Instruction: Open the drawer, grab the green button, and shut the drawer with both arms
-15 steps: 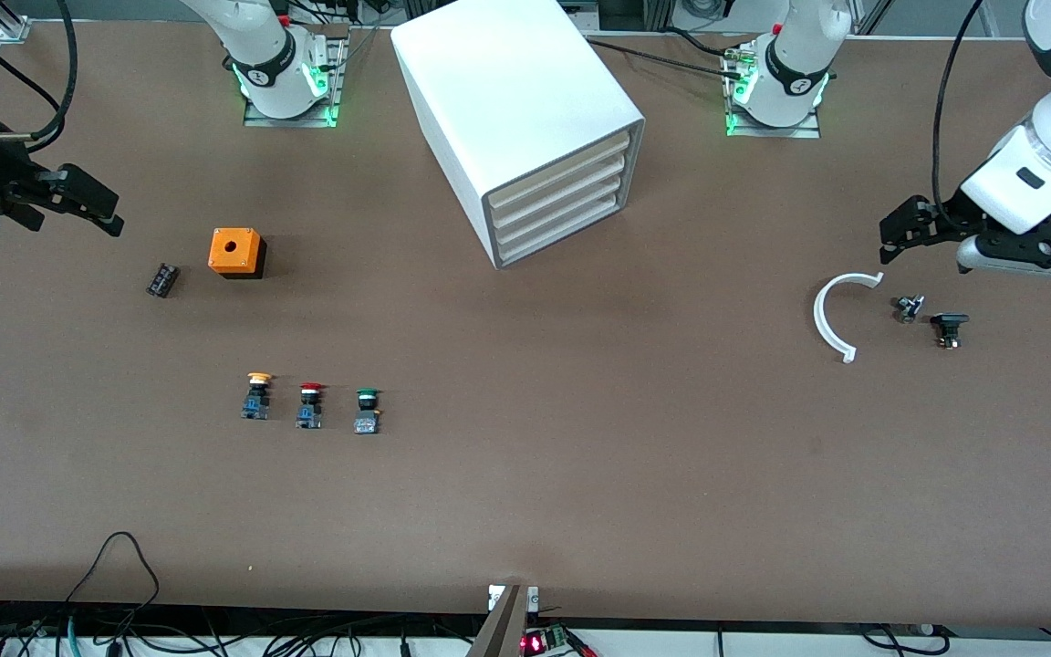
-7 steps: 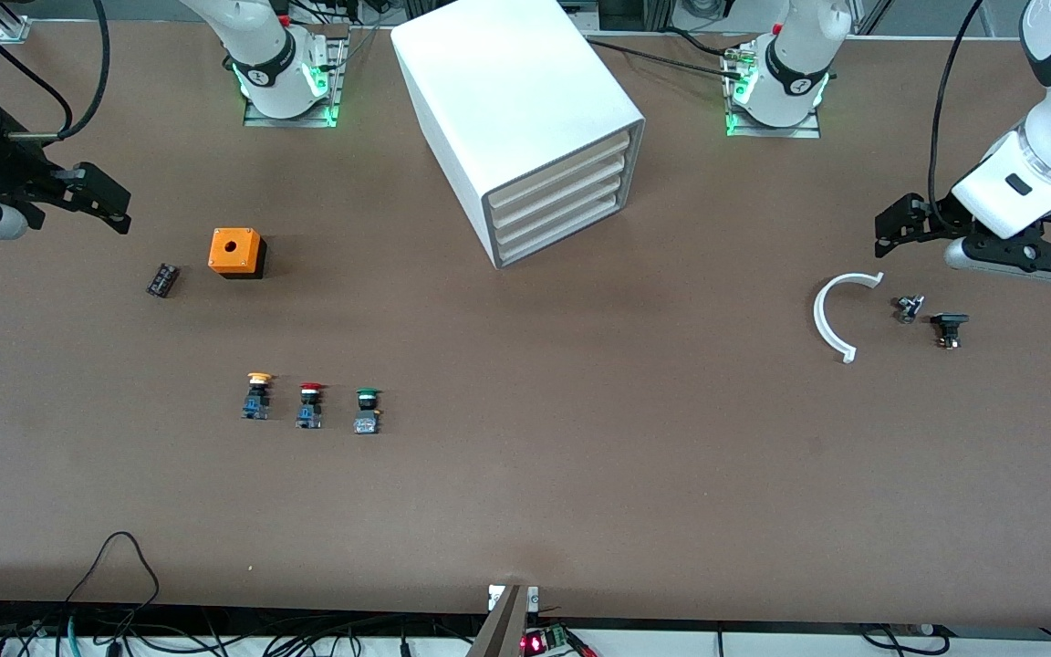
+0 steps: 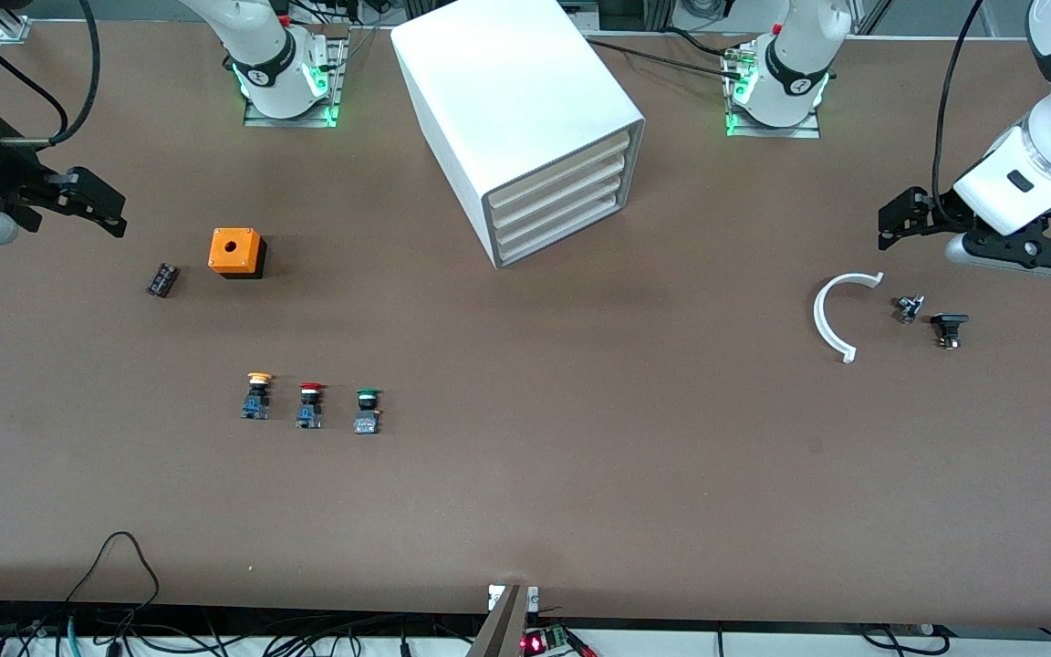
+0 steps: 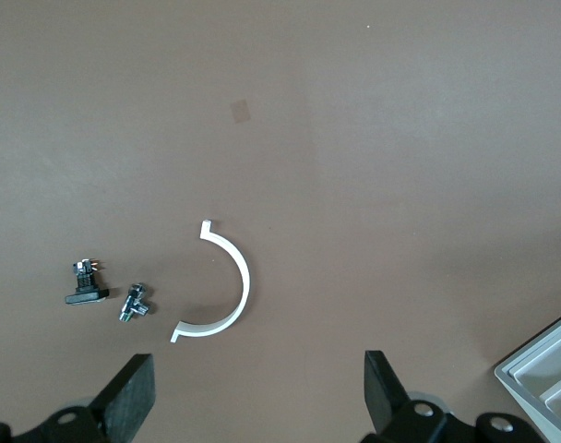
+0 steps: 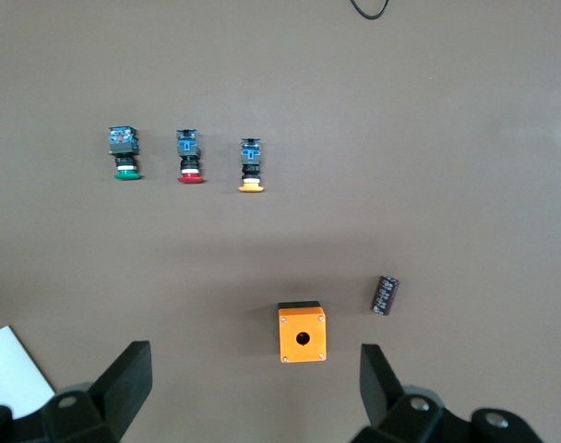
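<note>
The white cabinet (image 3: pixel 525 109) stands at the table's middle near the arm bases. Its four cream drawer fronts (image 3: pixel 560 193) are all shut. The green-capped button (image 3: pixel 366 410) lies on the table, nearer the front camera than the cabinet, at the end of a row with the red button (image 3: pixel 309 404) and the yellow button (image 3: pixel 257 394). It also shows in the right wrist view (image 5: pixel 125 152). My left gripper (image 3: pixel 892 224) is open and empty over the table by the white arc (image 3: pixel 831 318). My right gripper (image 3: pixel 98 206) is open and empty, up beside the orange box (image 3: pixel 235 253).
A small black part (image 3: pixel 162 279) lies beside the orange box. Two small dark parts (image 3: pixel 909 307) (image 3: pixel 949 328) lie beside the white arc at the left arm's end. Cables run along the table edge nearest the front camera.
Both grippers have shifted only slightly above the table's ends, with the fingers held apart. Nothing on the table has moved.
</note>
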`<state>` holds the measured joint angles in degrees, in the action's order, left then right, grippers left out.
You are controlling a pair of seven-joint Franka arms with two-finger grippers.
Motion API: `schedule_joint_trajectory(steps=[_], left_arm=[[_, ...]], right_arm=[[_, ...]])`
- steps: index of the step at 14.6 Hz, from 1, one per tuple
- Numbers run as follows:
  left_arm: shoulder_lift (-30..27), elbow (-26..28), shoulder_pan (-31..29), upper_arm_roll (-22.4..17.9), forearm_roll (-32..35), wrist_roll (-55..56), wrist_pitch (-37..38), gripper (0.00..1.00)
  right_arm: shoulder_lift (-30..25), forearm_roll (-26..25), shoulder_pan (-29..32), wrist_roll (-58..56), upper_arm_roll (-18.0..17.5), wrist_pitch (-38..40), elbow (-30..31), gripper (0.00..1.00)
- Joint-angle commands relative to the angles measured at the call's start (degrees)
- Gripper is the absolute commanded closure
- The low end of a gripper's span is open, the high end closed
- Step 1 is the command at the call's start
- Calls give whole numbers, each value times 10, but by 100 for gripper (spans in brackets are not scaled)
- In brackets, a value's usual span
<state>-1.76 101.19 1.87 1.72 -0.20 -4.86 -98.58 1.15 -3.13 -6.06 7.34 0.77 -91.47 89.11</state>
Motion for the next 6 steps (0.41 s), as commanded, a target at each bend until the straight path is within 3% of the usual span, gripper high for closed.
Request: schedule_joint_trajectory(steps=[1,6], left_arm=[[9,-21,3,-2,12,-9,18,0],[9,-21,3,-2,12,-9,20,0]], right_arm=[[8,20,3,1,0,9,-17,0],[8,19,3,0,1,12,-17,0]])
